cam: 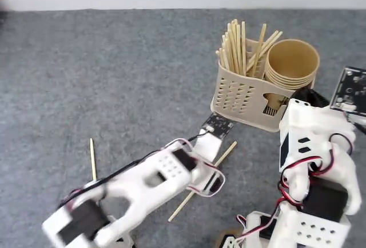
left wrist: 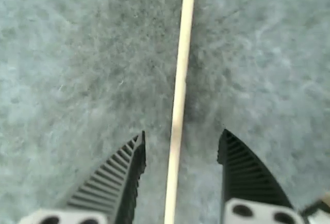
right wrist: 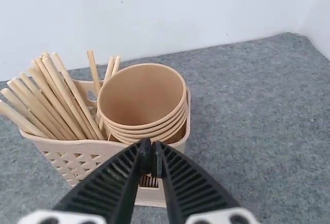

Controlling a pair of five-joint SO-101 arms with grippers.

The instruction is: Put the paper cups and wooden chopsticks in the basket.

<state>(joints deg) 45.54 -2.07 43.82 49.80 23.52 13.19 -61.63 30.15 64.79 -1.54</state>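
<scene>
- The basket (cam: pixel 243 102) is standing toward the far right part of the table (cam: pixel 114 76). It is already holding a stack of paper cups (cam: pixel 293 59) in one compartment and a bundle of wooden chopsticks (cam: pixel 239 45) in the other.
- Judging by that stack, the cup part of the job is looking finished.
- Two sticks are lying out on the table. A loose chopstick (cam: pixel 182 205) is near the middle of the near edge, and a second loose chopstick (cam: pixel 92 159) is toward the near left corner.
- The left pincer (left wrist: pixel 180 139) is hanging released over the first loose chopstick, which is lying between its jaws, not yet gripped.
- The right pincer (right wrist: pixel 152 149) is clenched on nothing, sitting just in front of the basket's cup side.
- Most of the task is looking done, with these two sticks remaining to go in.
</scene>
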